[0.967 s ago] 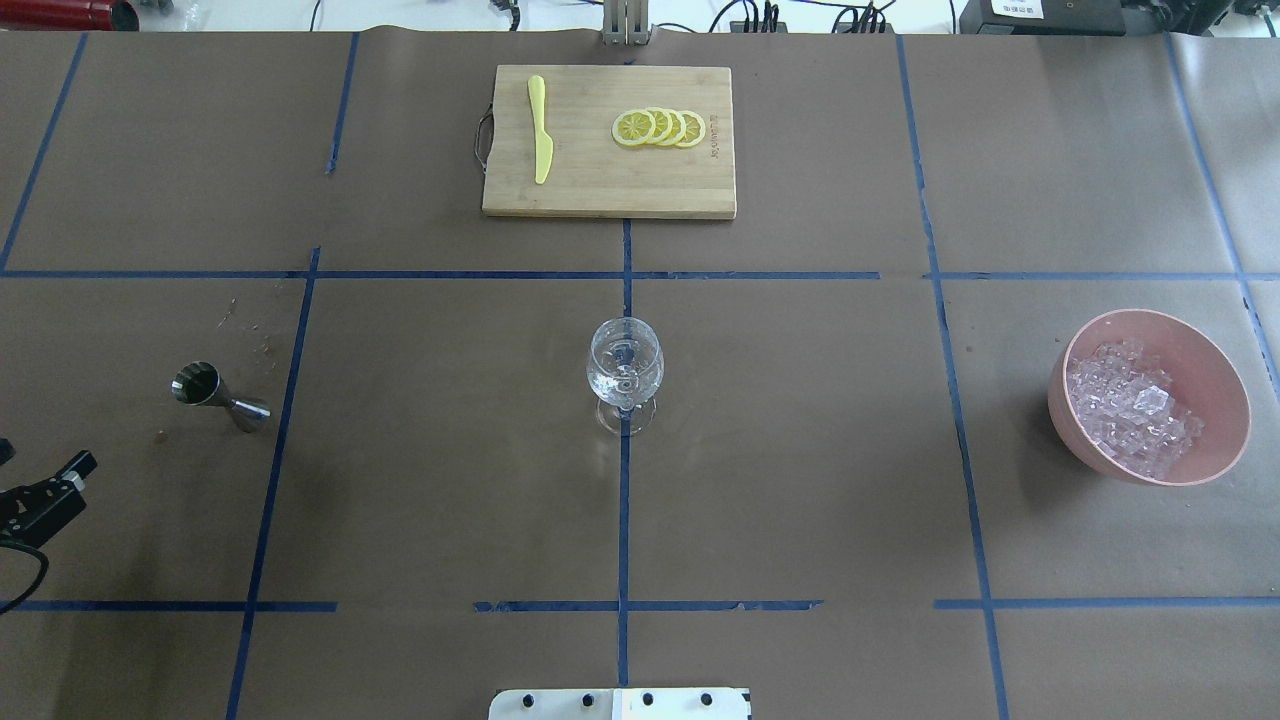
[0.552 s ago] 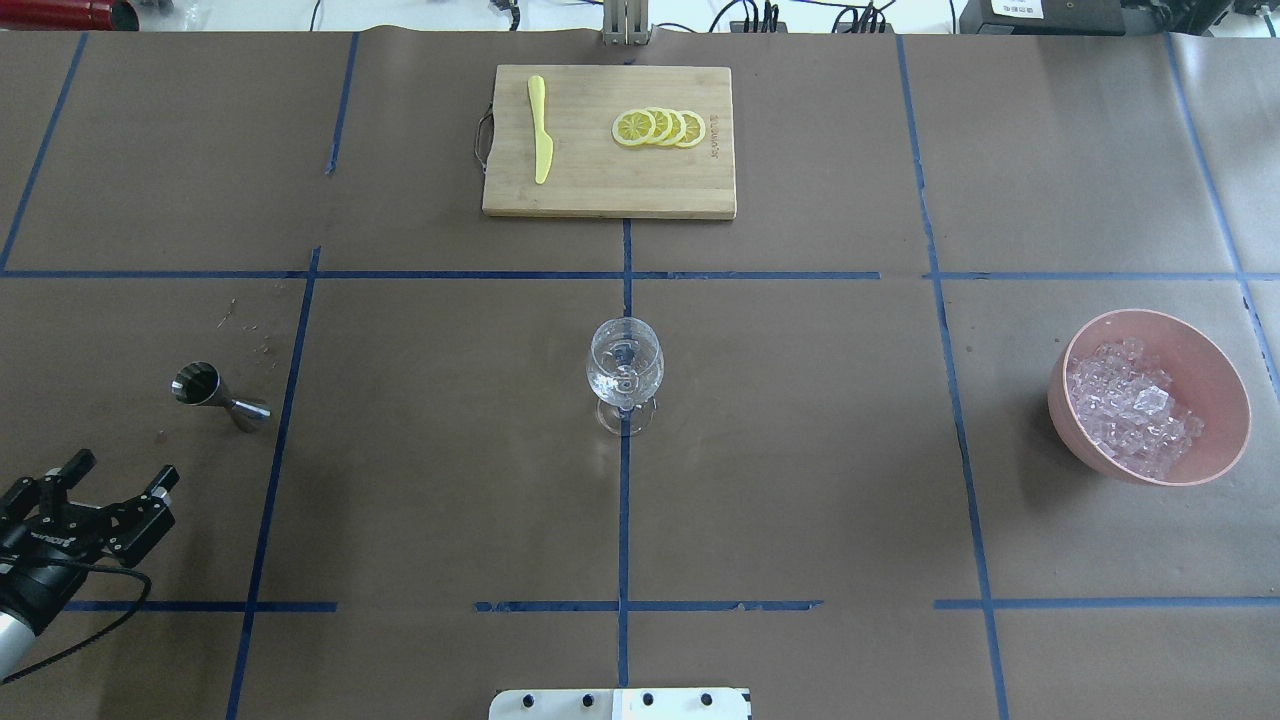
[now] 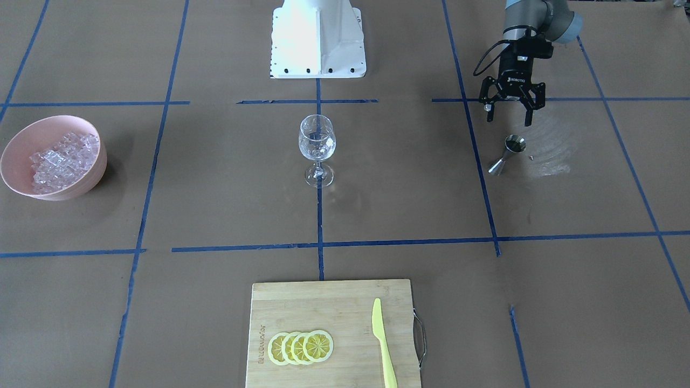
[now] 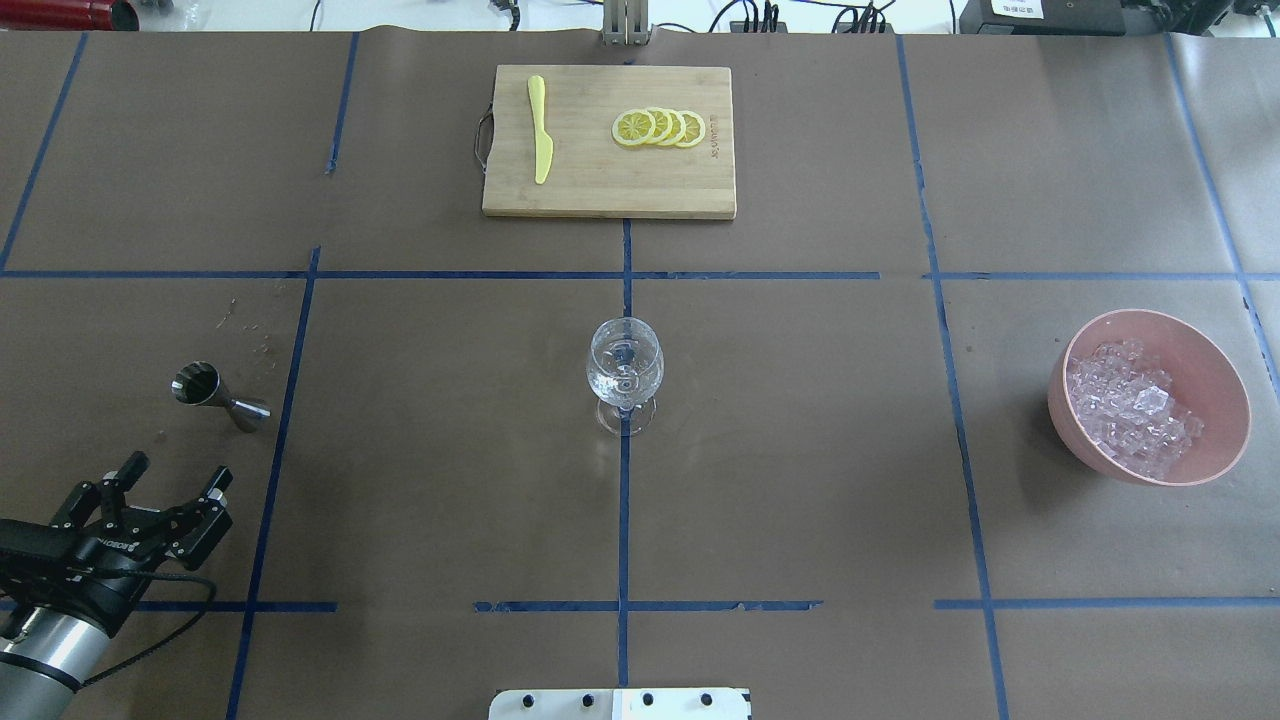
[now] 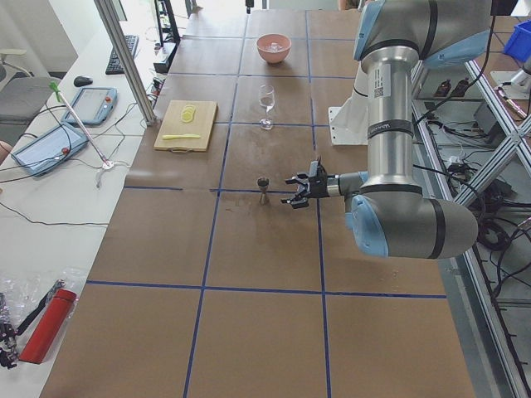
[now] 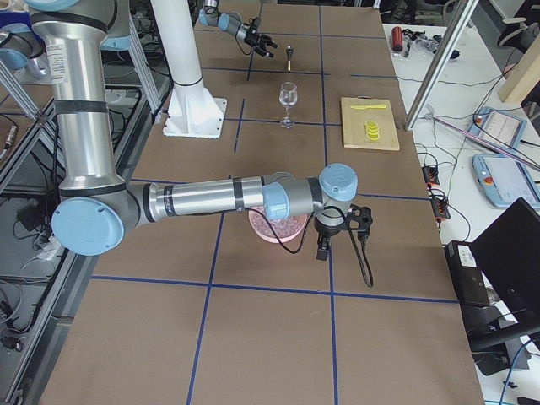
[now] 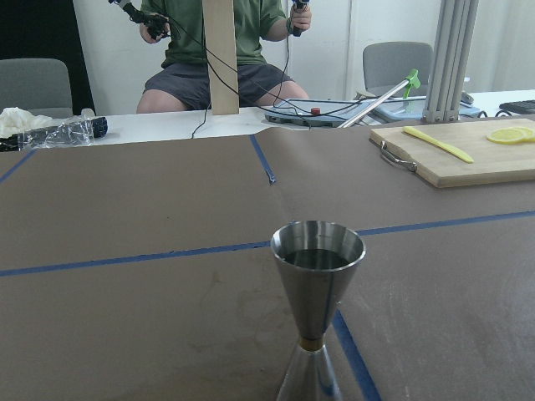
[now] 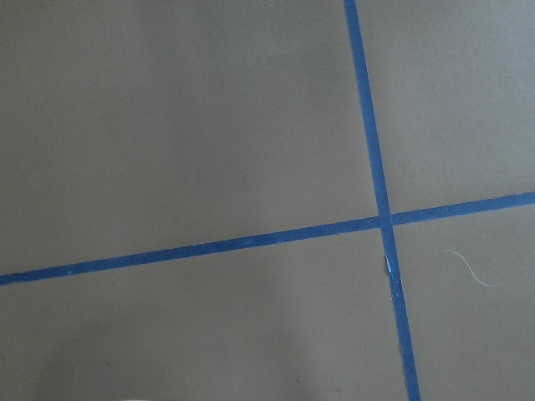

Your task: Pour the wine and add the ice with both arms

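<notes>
left gripper (image 4: 178,468) hovers spread and empty, the jigger (image 4: 215,392) just ahead of it; right gripper (image 6: 341,234): open and empty.

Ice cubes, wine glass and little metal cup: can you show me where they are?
ice cubes (image 4: 1130,410): overhead view, middle of the pile.
wine glass (image 4: 624,362): overhead view, its round bowl.
metal cup (image 7: 318,266): left wrist view, its upper cone.

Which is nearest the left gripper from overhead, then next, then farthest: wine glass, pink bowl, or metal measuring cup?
1. Metal measuring cup, just ahead of the left gripper.
2. Wine glass, table's middle.
3. Pink bowl, far right.
</notes>
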### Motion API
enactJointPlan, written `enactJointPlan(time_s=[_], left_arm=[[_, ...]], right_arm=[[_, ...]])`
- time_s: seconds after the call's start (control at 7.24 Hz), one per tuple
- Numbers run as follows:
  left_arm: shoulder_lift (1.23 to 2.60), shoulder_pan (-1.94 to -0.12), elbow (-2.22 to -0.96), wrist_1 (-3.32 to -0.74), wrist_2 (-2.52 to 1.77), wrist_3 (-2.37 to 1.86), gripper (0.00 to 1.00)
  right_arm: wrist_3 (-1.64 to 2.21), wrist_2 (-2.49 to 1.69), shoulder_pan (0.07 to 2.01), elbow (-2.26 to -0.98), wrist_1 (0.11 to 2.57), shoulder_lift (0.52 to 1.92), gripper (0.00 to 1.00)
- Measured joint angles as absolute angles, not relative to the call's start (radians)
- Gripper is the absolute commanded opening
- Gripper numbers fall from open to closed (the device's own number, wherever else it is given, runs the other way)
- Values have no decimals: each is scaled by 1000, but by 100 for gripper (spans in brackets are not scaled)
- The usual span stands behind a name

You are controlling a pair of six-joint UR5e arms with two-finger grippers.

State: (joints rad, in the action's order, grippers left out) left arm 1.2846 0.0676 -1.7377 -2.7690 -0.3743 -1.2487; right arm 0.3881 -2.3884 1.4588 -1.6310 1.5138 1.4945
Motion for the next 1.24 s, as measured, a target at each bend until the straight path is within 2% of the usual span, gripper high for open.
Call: enactJointPlan(time_s=[0.83, 1.24], left_arm=[[1359, -23, -1640, -2765, -381, -1248, 98], [1443, -59, -1596, -2767, -394, -1206, 97]], right_arm=[[388, -2388, 1459, -1629, 1515, 1494, 100], [388, -2386, 1459, -1625, 1516, 1494, 100]])
